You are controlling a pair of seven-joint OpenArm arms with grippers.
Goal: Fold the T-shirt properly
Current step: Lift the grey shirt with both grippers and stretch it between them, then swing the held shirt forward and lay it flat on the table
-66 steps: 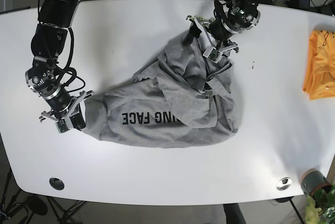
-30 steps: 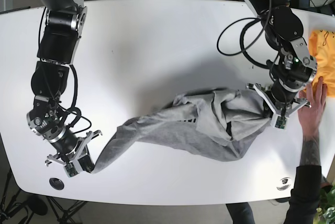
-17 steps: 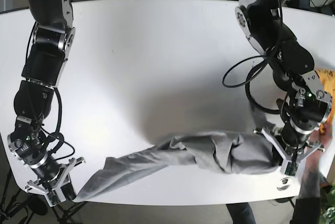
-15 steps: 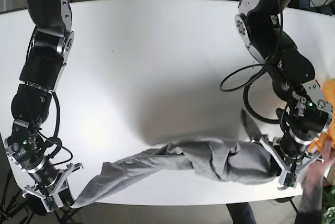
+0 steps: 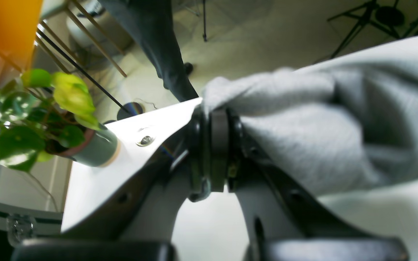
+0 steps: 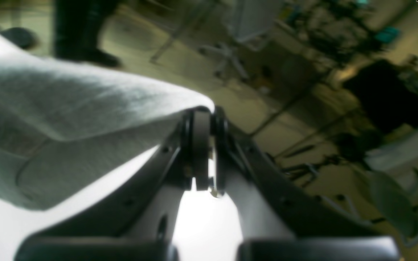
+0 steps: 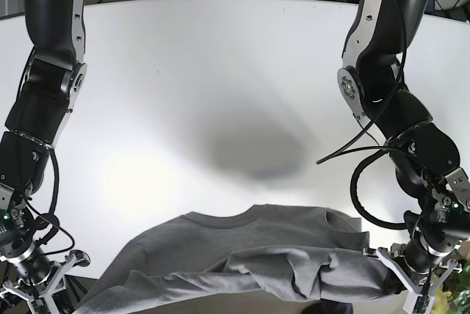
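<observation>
here the grey t-shirt [image 7: 257,259] is hanging stretched across the bottom of the base frame, its long axis running left to right, above the near edge of the white surface [image 7: 205,94]. the left gripper [image 7: 411,285] at lower right and the right gripper [image 7: 37,296] at lower left are each pinching one end, fingers [image 5: 218,152] fully closed on cloth. the wrist views are also showing those clamped folds; only the base view is showing the collar facing up-frame.
</observation>
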